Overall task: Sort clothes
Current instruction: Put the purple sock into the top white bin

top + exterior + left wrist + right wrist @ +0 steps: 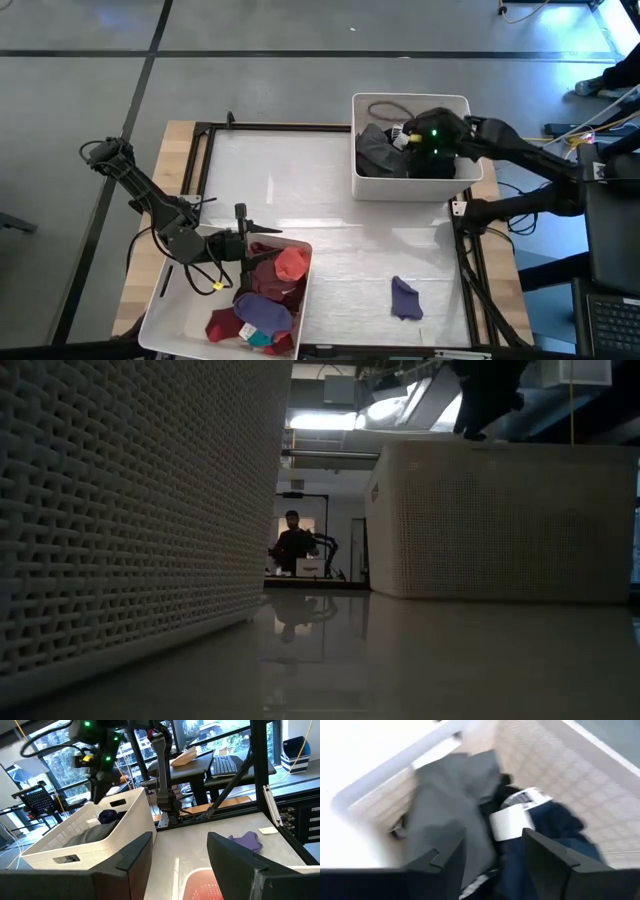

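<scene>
Mostly sorted, by the look of it. Dark and grey clothes (pixel 385 152) piled in the far bin (pixel 410 188); red, maroon, purple and teal clothes (pixel 268 300) in the near bin (pixel 165 325). One purple garment (pixel 405 298) left loose on the bench (pixel 350 250). Right gripper (pixel 492 855) above the far bin, fingers parted, empty. Left gripper (pixel 180 852) over the near bin, fingers parted, empty.

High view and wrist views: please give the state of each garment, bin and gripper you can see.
Purple fabric garment: loose on the table, in no bin.
White plastic bin, far right: holds dark and grey clothes.
White plastic bin, near left: holds red, maroon, purple clothes.
Right gripper: over far bin, jaws open, empty.
Left gripper: over near bin, jaws open, empty.
</scene>
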Robot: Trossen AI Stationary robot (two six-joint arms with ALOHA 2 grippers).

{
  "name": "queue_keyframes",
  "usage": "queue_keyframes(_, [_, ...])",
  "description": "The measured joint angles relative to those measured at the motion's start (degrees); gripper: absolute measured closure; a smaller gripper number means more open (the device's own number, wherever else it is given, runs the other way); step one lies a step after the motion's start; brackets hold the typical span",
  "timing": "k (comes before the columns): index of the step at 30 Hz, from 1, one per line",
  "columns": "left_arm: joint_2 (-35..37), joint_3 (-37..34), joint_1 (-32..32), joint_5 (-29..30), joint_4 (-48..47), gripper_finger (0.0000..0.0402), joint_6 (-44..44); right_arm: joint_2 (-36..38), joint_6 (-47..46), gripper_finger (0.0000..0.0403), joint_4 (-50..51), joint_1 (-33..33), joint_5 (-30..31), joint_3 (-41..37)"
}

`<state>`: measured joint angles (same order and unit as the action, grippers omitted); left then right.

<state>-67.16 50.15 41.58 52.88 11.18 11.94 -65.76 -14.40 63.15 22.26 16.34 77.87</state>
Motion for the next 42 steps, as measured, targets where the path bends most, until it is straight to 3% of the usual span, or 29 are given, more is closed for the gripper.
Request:
queue_keyframes(12, [0.00,0.00,-0.02,0.02,0.04,0.0222,-0.02,0.00,-11.12,0.0212,1.40,-24.26,0.14,0.00])
queue_keyframes(27, [0.00,0.00,-0.02,0.00,0.07,0.0222,-0.35,-3.49,-26.74,0.0212,1.38,-55.45,7.92,0.00])
queue_keyframes(34, [0.00,0.00,-0.02,0.02,0.07,0.0222,-0.33,-11.09,-30.40,0.0212,1.41,-64.55,8.54,-0.02])
queue_keyframes(42, [0.00,0.00,-0.01,0.01,0.12,0.0222,-0.61,-19.44,-35.28,0.0212,1.43,-69.62,5.58,-0.03])
